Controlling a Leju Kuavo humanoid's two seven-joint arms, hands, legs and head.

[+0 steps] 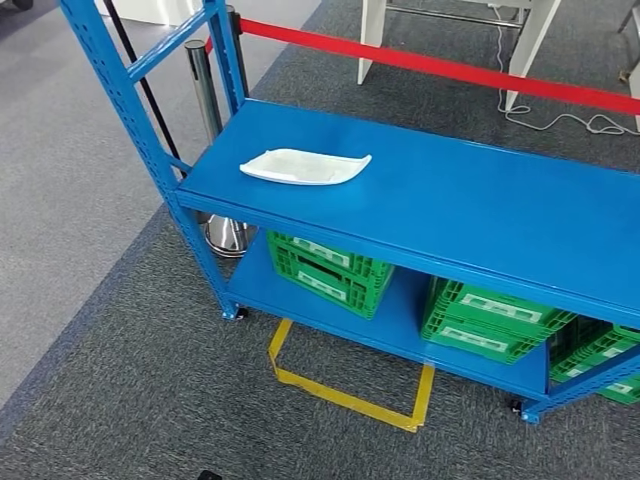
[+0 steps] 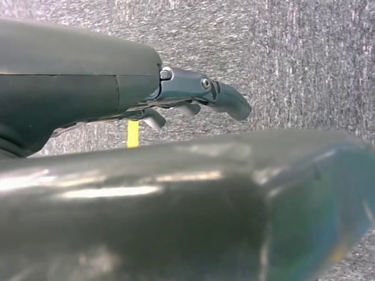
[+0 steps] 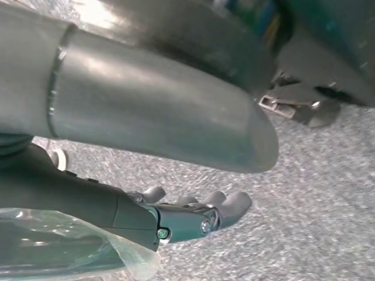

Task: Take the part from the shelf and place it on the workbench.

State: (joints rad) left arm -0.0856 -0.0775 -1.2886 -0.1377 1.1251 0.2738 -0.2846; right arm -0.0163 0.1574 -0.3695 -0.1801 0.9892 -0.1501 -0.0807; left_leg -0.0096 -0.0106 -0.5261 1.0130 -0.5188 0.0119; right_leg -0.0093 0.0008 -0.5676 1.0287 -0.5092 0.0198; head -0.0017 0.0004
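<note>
— Grey carpet (image 1: 151, 400) runs under everything, from the head view. What stands on it?

— A blue shelf (image 1: 468, 215) with a white part (image 1: 306, 166) lying flat on its upper board, towards the end by the upright post. Green crates (image 1: 332, 272) sit on the lower board, yellow floor tape (image 1: 347, 398) marks a box in front, and a red barrier belt (image 1: 453, 68) stretches behind from a chrome post (image 1: 202, 75).

— Do the wrist views show any of that?

— Hardly. The left wrist view has carpet and a short yellow strip, no shelf, no part. The right wrist view has carpet as well.

— And the hands?

— The left hand (image 2: 194, 96) hangs over the carpet, its fingers (image 2: 229, 100) stretched out straight and a little apart, with nothing between them. The right hand (image 3: 194, 213) is the same: fingers (image 3: 234, 205) extended over bare carpet, released, grasping nothing.

— So where is the part, relative to the fingers?

— Well apart from both sets of fingers; it rests on the shelf while they point at the floor. Nothing touches it.
</note>
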